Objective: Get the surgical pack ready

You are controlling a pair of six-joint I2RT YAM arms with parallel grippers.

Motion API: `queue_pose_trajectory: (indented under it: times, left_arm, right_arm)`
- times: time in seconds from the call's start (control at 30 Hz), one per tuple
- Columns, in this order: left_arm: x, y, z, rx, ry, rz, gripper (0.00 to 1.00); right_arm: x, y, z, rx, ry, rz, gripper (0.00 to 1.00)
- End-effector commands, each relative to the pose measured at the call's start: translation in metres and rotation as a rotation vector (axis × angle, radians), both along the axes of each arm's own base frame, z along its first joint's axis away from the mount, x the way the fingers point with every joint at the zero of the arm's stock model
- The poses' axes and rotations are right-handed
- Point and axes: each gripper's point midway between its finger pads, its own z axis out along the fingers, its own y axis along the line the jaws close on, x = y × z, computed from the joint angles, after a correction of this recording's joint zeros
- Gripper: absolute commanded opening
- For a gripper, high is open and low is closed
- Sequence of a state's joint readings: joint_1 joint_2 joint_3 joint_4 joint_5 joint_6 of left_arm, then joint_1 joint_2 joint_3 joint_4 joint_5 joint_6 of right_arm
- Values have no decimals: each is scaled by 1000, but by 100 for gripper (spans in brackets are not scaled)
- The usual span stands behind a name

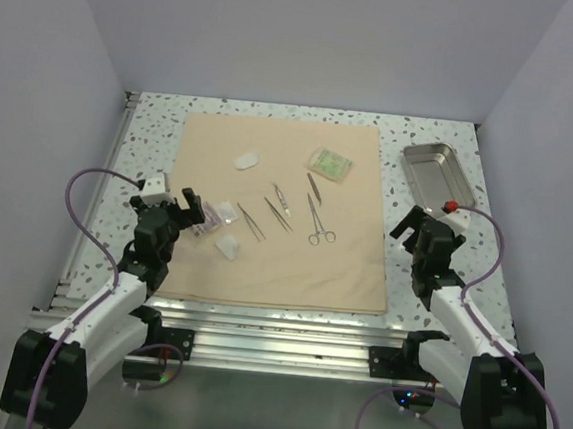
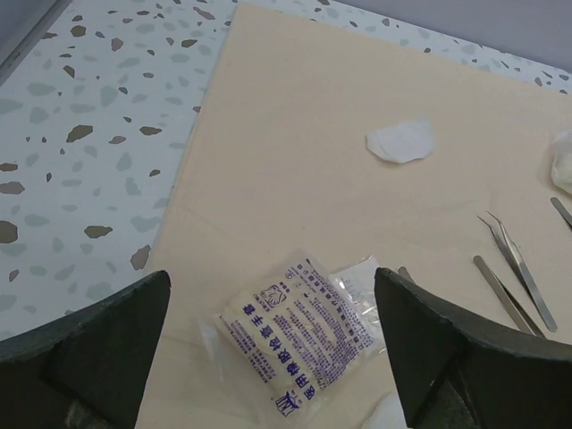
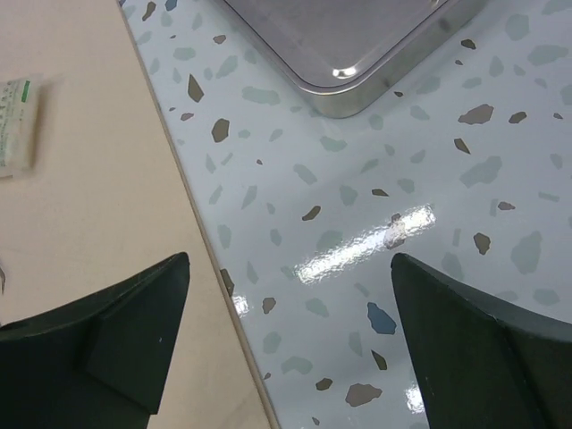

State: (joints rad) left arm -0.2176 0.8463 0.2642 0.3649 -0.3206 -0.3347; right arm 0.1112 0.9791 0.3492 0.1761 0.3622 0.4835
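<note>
The tan cloth (image 1: 292, 265) lay spread flat as a square sheet in the middle of the speckled table (image 1: 147, 147). The steel tray (image 1: 437, 178) stood on the bare tabletop just off the cloth's far right corner. Slim steel instruments lay loose near the middle of the cloth, among them ring-handled forceps (image 1: 317, 222) and tweezers (image 1: 250, 220). A green packet (image 1: 329, 162) and a white pad (image 1: 247, 159) lay farther back. The left gripper (image 2: 273, 277) hung over a printed packet (image 2: 299, 344) near the cloth's left edge, fingers wide apart; it seemed not to touch the packet, though the view left that uncertain. The right gripper (image 3: 290, 259) hovered with fingers spread over bare table between the cloth's right edge and the tray, holding nothing.
</note>
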Motion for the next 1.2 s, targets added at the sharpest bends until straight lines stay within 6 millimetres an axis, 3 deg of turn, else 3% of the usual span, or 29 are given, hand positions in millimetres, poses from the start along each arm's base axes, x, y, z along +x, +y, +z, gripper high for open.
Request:
queue_pose_trajectory:
  times: [0.0,0.13,0.3,0.33,0.4,0.5,0.6,0.63,0.67,0.7,0.73,0.77,0.87,0.93,0.97,1.03,1.17]
  left_arm:
    - [6,-8,8,-28,-12,-29,100]
    - [6,-12,8,-23,-7,-51,100]
    - [2,-3,13,-37,-24,5,100]
    - [1,-3,16,-42,-37,2,100]
    - [-1,-4,18,-50,-51,-8,100]
    - [-1,-8,23,-62,-69,-28,100]
    - [0,-15,29,-50,-79,-75,100]
    - [-1,-16,31,-50,-83,-79,100]
    - [-1,-15,30,-51,-83,-76,100]
    - [-1,-15,30,-52,-83,-72,100]
    - [-2,-12,30,-53,-84,-60,100]
    - [-3,-12,29,-55,-83,-55,100]
    - [-3,-11,31,-54,-83,-55,100]
    - [-3,-11,30,-55,-82,-55,100]
    - [-3,-12,29,-54,-79,-56,100]
    - [-2,-13,29,-54,-75,-59,100]
    - [1,-15,27,-55,-65,-68,100]
  right_arm:
    - [10,-5,14,8,-23,-52,99]
    - [9,-1,12,46,1,-52,99]
    - [22,30,30,111,-76,112,99]
    - [30,34,41,136,-94,119,98]
    - [38,46,43,181,-70,160,94]
    - [64,73,49,270,-61,251,84]
    - [96,101,36,320,-2,293,78]
    - [112,114,50,334,-12,332,77]
    - [120,128,26,343,58,352,76]
    - [128,136,23,349,69,364,75]
    - [143,147,35,366,46,394,73]
    - [150,154,15,373,86,398,73]
    - [174,166,15,408,68,400,72]
    - [189,172,3,425,95,398,70]
    - [194,173,-14,427,125,390,70]
    - [206,178,-14,441,114,386,69]
    - [220,186,-38,435,143,372,65]
